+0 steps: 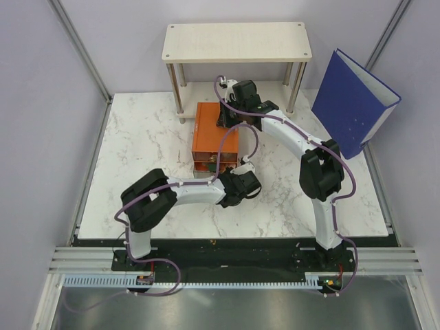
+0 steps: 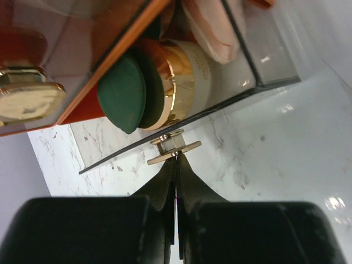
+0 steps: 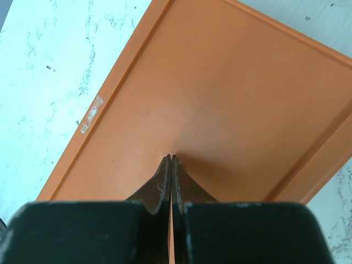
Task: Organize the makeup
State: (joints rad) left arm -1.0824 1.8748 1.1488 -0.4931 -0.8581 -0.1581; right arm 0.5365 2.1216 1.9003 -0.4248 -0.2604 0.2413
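In the left wrist view, a clear drawer (image 2: 269, 55) of the orange box (image 1: 214, 130) stands pulled out. It holds two dark green discs (image 2: 122, 93), a cream gold-capped tube (image 2: 190, 71) and a peach-pink disc (image 2: 212, 30). The round gold knob of the drawer above shows beside it. My left gripper (image 2: 176, 156) is shut, and its tips touch the drawer's small gold knob (image 2: 174, 147). My right gripper (image 3: 171, 158) is shut, with nothing between the fingers. Its tips press on the box's flat orange top (image 3: 231, 88). From above, the left gripper (image 1: 242, 169) sits at the box's near end.
A big blue binder (image 1: 354, 100) leans at the back right. A pale wooden shelf (image 1: 236, 41) on metal legs stands behind the box. Both arms crowd the box from the near side and the right. White marble table (image 1: 144, 144) lies to its left.
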